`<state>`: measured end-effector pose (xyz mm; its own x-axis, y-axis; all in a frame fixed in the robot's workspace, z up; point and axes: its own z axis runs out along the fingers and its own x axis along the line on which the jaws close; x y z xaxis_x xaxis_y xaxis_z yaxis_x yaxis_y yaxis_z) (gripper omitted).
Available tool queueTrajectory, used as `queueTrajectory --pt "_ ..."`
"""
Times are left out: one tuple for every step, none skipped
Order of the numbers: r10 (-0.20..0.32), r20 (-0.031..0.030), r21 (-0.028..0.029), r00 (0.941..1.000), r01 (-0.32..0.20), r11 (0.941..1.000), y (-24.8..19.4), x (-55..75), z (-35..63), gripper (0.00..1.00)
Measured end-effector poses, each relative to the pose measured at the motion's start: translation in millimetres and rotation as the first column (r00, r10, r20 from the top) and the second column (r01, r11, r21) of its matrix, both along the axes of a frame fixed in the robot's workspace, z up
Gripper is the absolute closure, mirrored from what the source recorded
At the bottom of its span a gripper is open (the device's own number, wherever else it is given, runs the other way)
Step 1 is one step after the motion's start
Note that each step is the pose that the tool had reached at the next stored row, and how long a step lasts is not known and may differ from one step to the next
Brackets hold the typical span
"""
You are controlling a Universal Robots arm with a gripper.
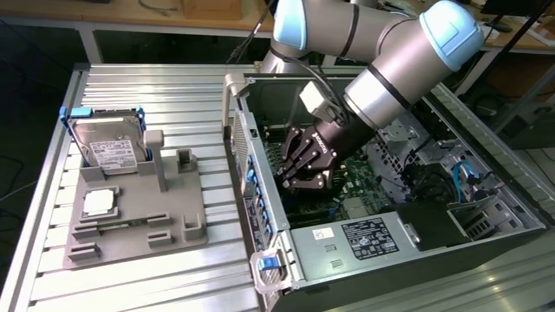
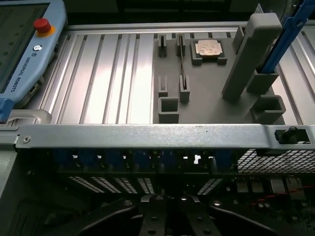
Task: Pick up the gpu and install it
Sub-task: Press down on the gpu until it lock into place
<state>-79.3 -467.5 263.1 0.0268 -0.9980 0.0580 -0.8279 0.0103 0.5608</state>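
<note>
My gripper (image 1: 296,177) reaches down inside the open computer case (image 1: 245,140), just above the green motherboard (image 1: 357,174) and close to the case's rear wall. Its dark fingers (image 2: 156,216) stand pressed together, so it is shut. The gpu is hidden; I cannot tell whether it sits between the fingers. On the grey fixture plate (image 1: 130,224) outside the case, two of the small upright slotted stands (image 1: 184,161) hold a thin memory stick.
A silver hard drive (image 1: 108,144) in a blue frame stands on the fixture, with a square processor chip (image 1: 100,201) (image 2: 209,48) lying in front of it. The case's metal rim (image 2: 147,135) and slotted rear panel lie between gripper and fixture. A teach pendant (image 2: 24,49) rests on the ribbed table. A power supply (image 1: 364,237) fills the case's near end.
</note>
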Motion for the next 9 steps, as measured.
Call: queueTrajectory --pt "0.0 0.0 0.0001 1.0 0.0 1.0 -0.9 0.1 -0.3 0.89" --pt "0.0 -0.0011 -0.0002 1.0 0.0 1.0 -1.2 0.4 -0.2 0.89" --pt "0.0 -0.0064 -0.0008 1.0 0.0 1.0 -1.3 1.9 0.1 0.89" --pt "0.0 -0.015 -0.0016 0.9999 0.0 1.0 -1.5 3.9 0.3 0.89" --pt "0.0 -0.0259 -0.0013 0.9997 0.0 1.0 -1.4 6.3 0.3 0.89" --pt "0.0 -0.0339 -0.0009 0.9994 0.0 1.0 -1.4 8.0 0.2 0.89" --pt "0.0 -0.0404 -0.001 0.9992 0.0 1.0 -1.4 9.4 0.3 0.89" --pt "0.0 -0.0463 -0.0012 0.9989 0.0 1.0 -1.4 10.4 0.5 0.89" --pt "0.0 -0.0508 -0.0012 0.9987 0.0 1.0 -1.4 11.1 0.6 0.89"
